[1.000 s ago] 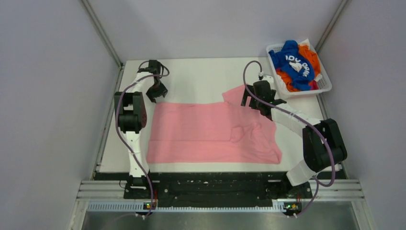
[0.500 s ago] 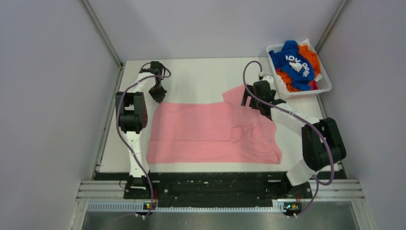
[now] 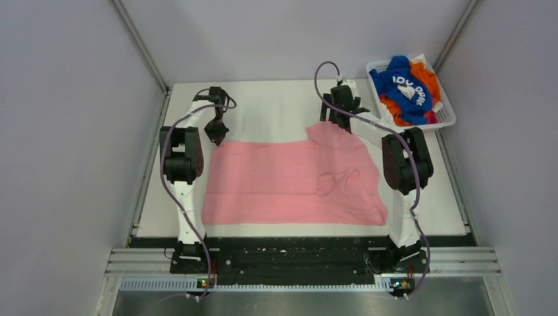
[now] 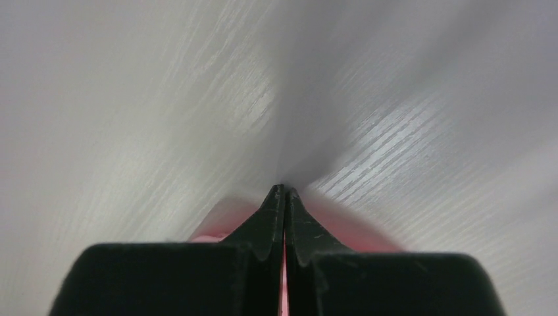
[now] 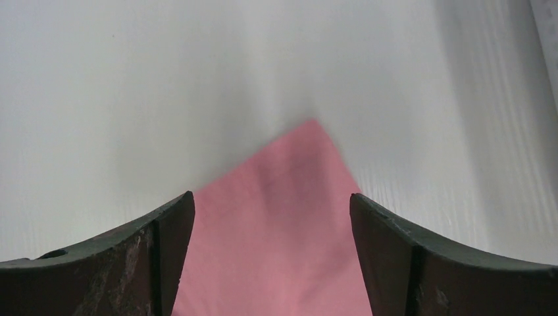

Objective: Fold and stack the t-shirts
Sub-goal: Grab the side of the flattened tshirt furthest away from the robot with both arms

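The pink t-shirt [image 3: 283,181] lies spread flat across the middle of the white desk [image 3: 276,102], its long side running left to right. Its near edge sits close to the arm bases. One sleeve sticks out as a point at the far right corner, and a small rumple shows near the right side. The left hand [image 3: 216,133] is down at the far left corner of this shirt. In the left wrist view its fingers [image 4: 266,224] are clenched tight together with the tips on the desk, right at the cloth's far edge. Pink [image 4: 220,220] shows blurred on both sides of them, but I cannot tell whether any cloth is caught in the pinch. The right hand [image 3: 337,112] sits at the far right sleeve. In the right wrist view its fingers [image 5: 164,230] are released and spread wide, and the pointed tip of the pink sleeve [image 5: 296,197] lies on the desk between them, touching neither. The blue t-shirt [image 3: 401,84] with white lettering and the orange t-shirt [image 3: 426,74] are bundled together in the white basket [image 3: 428,124]. The basket stands at the far right corner of the desk, with the blue shirt lying over the orange one.
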### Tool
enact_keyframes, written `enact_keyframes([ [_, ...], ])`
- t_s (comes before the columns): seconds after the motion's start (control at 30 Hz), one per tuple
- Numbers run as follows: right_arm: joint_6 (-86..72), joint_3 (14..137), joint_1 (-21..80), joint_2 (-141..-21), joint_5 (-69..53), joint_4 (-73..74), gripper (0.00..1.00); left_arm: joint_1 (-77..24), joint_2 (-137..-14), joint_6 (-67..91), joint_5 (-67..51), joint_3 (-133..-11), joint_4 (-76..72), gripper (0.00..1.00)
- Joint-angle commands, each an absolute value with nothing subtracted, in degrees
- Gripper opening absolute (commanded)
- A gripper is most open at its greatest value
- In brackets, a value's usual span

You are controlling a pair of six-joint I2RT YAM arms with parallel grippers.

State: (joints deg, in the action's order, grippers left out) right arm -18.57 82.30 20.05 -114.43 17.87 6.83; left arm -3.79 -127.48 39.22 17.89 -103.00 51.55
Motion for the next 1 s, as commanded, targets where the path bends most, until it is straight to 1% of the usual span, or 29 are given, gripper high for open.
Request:
enact_keyframes([
  [0.0, -16.55, 92.67, 19.48, -122.57, 20.83, 9.29, 0.85, -3.6, -122.89, 39.16, 20.44, -101.62, 54.43, 0.0],
  [0.2, -15.22, 101.41, 19.46, -130.16, 22.2, 11.48, 0.81, -3.6, -120.86, 39.13, 20.62, -100.54, 54.06, 0.0],
  [0.5, -14.66, 102.15, 19.5, -133.04, 22.89, 11.76, 0.79, -3.6, -119.23, 39.0, 19.37, -97.68, 52.3, 0.0],
  [0.7, -16.72, 97.65, 19.38, -129.95, 24.03, 10.99, 0.66, -3.63, -117.89, 39.33, 19.37, -96.5, 51.81, 0.0],
  [0.73, -17.08, 96.58, 19.41, -129.13, 24.12, 10.18, 0.63, -3.61, -117.62, 39.4, 19.34, -96.27, 51.7, 0.0],
  [0.83, -18.23, 93.83, 19.32, -127.38, 23.96, 7.36, 0.46, -3.6, -117.18, 39.41, 19.32, -95.82, 51.53, 0.0],
  [0.9, -18.74, 93.27, 19.28, -127.16, 23.9, 6.0, 0.38, -3.65, -116.94, 39.44, 19.2, -95.58, 51.42, 0.0],
  [0.97, -18.75, 93.36, 19.33, -127.34, 24.0, 4.64, 0.27, -3.56, -116.73, 39.54, 18.55, -95.25, 50.84, 0.0],
])
